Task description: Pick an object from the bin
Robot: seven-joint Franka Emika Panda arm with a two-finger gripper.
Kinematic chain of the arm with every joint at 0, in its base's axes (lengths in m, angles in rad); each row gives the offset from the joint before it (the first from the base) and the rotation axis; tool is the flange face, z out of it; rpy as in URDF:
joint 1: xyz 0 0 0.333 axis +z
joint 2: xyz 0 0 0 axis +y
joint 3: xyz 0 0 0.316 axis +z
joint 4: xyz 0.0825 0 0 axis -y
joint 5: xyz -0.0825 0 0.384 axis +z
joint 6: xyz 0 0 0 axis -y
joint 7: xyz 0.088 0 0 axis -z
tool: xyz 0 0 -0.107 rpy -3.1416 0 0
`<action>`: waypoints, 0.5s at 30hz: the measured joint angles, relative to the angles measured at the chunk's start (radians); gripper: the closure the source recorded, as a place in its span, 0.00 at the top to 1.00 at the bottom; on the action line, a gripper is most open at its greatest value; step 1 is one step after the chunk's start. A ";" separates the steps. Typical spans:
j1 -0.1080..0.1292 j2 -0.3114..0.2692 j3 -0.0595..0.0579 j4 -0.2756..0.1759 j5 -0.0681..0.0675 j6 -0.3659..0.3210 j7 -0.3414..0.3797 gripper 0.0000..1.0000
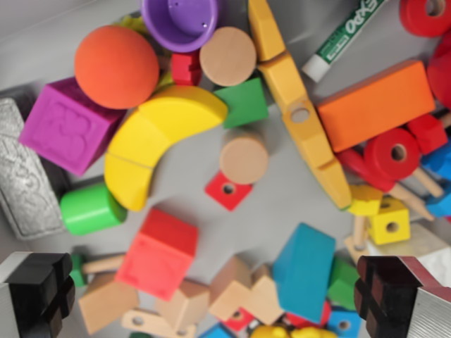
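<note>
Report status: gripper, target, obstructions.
Gripper open, empty, above bin. Red block and blue block lie between fingers. Wooden blocks crowd both.

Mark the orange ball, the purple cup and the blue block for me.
orange ball (116, 66), wrist view, centre of its rounded face.
purple cup (182, 21), wrist view, inside of the bowl.
blue block (304, 270), wrist view, middle of its broad top face.

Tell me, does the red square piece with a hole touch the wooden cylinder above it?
Cannot tell. In the wrist view, the red square piece meets the wooden cylinder's outline, but the cylinder stands taller and may only overlap it.
</note>
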 joint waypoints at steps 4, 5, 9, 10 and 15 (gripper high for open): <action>0.008 0.021 0.000 0.000 0.000 0.022 0.060 1.00; 0.009 0.023 0.000 0.000 0.000 0.024 0.067 1.00; 0.018 0.045 -0.001 0.001 0.000 0.048 0.129 1.00; 0.020 0.051 -0.001 0.001 0.000 0.054 0.145 1.00; 0.032 0.076 -0.004 0.005 0.000 0.078 0.215 1.00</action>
